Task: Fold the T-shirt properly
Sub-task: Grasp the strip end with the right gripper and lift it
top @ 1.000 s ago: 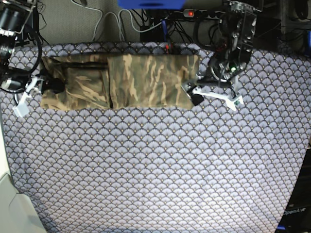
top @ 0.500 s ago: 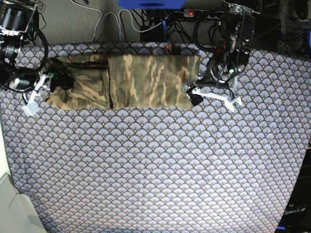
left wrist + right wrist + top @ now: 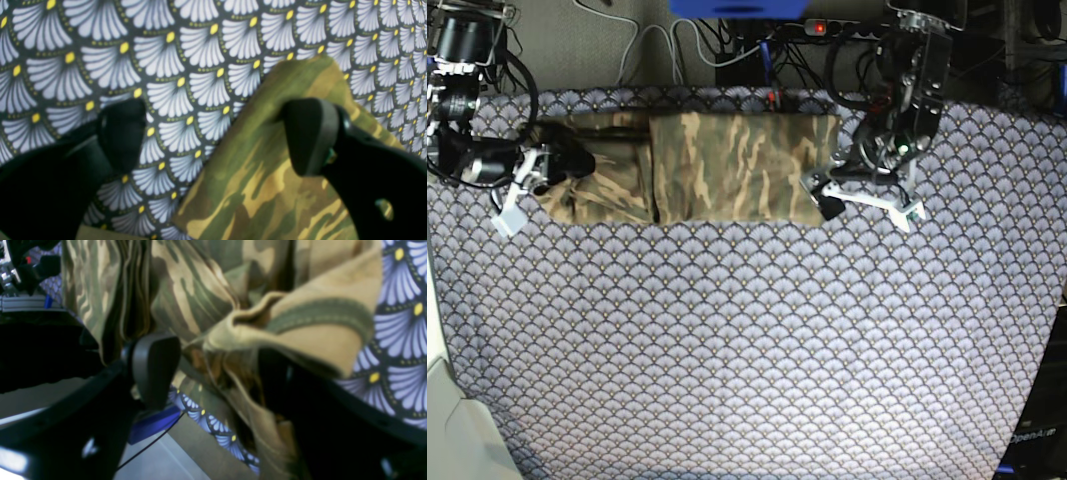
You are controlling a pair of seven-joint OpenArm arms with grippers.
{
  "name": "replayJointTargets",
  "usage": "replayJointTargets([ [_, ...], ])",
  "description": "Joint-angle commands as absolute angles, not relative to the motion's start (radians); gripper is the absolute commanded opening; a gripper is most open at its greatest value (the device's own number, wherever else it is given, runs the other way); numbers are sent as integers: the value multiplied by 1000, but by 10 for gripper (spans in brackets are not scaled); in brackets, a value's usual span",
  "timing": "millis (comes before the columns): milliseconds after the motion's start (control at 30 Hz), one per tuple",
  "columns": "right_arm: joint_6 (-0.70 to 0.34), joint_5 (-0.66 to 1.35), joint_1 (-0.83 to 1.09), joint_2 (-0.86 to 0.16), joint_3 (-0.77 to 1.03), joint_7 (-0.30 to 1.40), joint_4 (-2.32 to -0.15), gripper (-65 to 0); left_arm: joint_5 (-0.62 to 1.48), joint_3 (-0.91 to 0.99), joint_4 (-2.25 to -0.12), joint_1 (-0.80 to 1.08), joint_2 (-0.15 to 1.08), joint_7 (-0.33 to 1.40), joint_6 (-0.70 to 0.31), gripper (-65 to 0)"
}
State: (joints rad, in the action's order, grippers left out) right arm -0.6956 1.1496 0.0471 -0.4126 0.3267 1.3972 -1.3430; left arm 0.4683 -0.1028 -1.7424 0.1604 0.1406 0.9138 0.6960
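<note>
The right gripper (image 3: 213,373) clenches bunched cloth at one end of the T-shirt (image 3: 727,165), lifting that end off the worktop (image 3: 757,350). The left gripper (image 3: 213,140) hangs released over the opposite end, one finger (image 3: 310,133) above the shirt corner, the other over bare tablecloth (image 3: 166,66). The T-shirt lies as a folded band at the far edge, its long axis running side to side between both arms.

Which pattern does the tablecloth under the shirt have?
The tablecloth has pale blue-grey scallop fans with yellow dots, clearest in the left wrist view.
</note>
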Motion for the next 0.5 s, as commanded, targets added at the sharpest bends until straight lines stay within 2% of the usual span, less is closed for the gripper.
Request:
replayJointTargets([
  [0, -698, 1181, 36, -430, 329, 1388, -1354, -224, 476, -104, -1753, 154, 140, 917, 698, 0],
  [467, -698, 967, 33, -360, 335, 1334, -1354, -226, 476, -102, -1758, 154, 145, 917, 698, 0],
])
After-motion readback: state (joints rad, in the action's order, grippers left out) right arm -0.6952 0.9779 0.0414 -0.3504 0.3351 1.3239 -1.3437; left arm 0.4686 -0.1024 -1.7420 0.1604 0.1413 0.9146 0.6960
